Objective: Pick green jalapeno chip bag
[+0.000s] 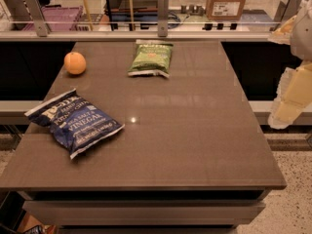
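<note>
The green jalapeno chip bag (pixel 151 58) lies flat at the far middle of the brown table (pixel 185 140), with pale sealed ends and a reddish-orange mark in its centre. My gripper (pixel 286 110) hangs at the right edge of the view, off the table's right side and well to the right of the bag. It holds nothing that I can see.
A larger dark blue bag lettered "VINEGAR" (pixel 75 122) lies at the near left of the table. A round orange fruit (pixel 75 63) sits at the far left. A glass rail with metal posts (pixel 162 13) runs behind the table's far edge.
</note>
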Controlling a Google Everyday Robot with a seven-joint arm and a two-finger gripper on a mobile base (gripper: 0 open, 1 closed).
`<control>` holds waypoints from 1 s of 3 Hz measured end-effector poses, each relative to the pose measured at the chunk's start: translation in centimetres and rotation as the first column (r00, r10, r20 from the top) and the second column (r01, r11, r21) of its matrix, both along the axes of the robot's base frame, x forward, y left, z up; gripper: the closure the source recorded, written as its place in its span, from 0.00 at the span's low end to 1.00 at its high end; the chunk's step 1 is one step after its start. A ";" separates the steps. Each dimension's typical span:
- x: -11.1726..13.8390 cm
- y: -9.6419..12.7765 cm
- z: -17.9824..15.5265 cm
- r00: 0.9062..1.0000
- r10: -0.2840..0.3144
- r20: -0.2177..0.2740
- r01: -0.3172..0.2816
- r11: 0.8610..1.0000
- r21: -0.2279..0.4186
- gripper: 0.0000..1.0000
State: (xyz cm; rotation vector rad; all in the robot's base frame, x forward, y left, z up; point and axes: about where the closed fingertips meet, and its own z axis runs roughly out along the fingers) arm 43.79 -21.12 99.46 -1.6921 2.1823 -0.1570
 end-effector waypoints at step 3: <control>0.9 -0.6 1.0 0.992 -0.117 0.050 0.107 0.979 0.171 0.00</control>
